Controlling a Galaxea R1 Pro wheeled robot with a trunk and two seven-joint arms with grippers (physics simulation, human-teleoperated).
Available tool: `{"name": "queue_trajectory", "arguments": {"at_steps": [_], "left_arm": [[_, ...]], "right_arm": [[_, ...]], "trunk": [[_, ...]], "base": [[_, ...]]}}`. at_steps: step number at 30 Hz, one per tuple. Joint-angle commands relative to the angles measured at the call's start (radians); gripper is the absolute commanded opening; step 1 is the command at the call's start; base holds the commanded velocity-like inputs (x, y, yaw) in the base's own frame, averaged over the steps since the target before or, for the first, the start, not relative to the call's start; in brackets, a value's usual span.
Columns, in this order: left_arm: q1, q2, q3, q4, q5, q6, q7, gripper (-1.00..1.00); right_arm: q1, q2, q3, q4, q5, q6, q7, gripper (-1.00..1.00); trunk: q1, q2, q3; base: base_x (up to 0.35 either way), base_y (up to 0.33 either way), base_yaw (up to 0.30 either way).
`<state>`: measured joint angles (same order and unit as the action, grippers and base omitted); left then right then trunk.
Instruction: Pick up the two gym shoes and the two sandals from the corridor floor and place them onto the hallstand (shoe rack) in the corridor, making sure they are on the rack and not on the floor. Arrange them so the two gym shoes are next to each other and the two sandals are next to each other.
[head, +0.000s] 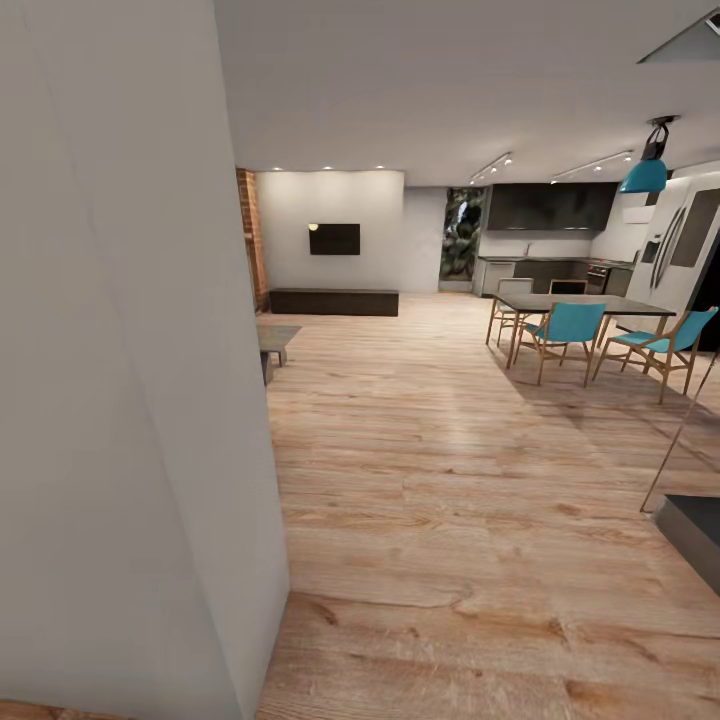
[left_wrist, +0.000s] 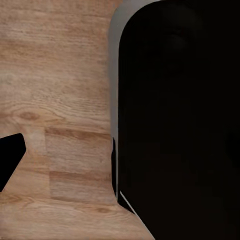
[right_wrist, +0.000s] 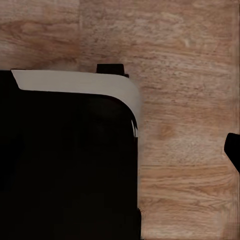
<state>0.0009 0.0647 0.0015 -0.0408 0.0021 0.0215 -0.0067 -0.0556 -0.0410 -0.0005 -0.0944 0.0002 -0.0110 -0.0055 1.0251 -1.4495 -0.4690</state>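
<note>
Beside the white wall (head: 120, 400), wood floor (head: 450, 520) is stretching toward a dining table (head: 590, 303); shoes unsighted, finger state undeterminable.

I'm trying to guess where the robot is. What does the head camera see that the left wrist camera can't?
Head view alone: a pale wall, a dining table with teal chairs, a teal lamp, a dark wall screen and a kitchen far back. Left wrist view alone: a big black rounded shape, close up; what it is, I cannot tell. Both share the wood-plank floor.
</note>
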Motion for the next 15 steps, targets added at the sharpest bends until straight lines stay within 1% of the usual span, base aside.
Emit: {"name": "queue_trajectory", "arguments": {"at_steps": [1,5,10,15], "left_arm": [[-0.002,0.002,0.000,-0.007,0.000,0.002,-0.001,1.00],[-0.011,0.005,0.000,-0.030,0.001,0.002,-0.001,1.00],[-0.033,0.003,0.000,-0.058,0.003,0.003,-0.001,1.00],[-0.062,-0.006,0.000,-0.087,0.022,0.003,-0.001,1.00]], "right_arm": [[-0.001,-0.006,0.000,-0.006,0.000,-0.007,-0.001,1.00],[-0.001,-0.028,-0.002,-0.028,-0.001,-0.029,-0.001,1.00],[-0.001,-0.057,-0.002,-0.057,-0.001,-0.057,-0.001,1.00],[-0.001,-0.085,-0.003,-0.085,-0.002,-0.073,-0.001,1.00]], "trunk": [[0.000,0.000,-0.001],[0.000,0.000,-0.001],[0.000,0.000,-0.001],[0.000,0.000,-0.001]], "base": [[0.000,0.000,0.000],[0.000,0.000,0.000],[0.000,0.000,0.000],[0.000,0.000,0.000]]}}
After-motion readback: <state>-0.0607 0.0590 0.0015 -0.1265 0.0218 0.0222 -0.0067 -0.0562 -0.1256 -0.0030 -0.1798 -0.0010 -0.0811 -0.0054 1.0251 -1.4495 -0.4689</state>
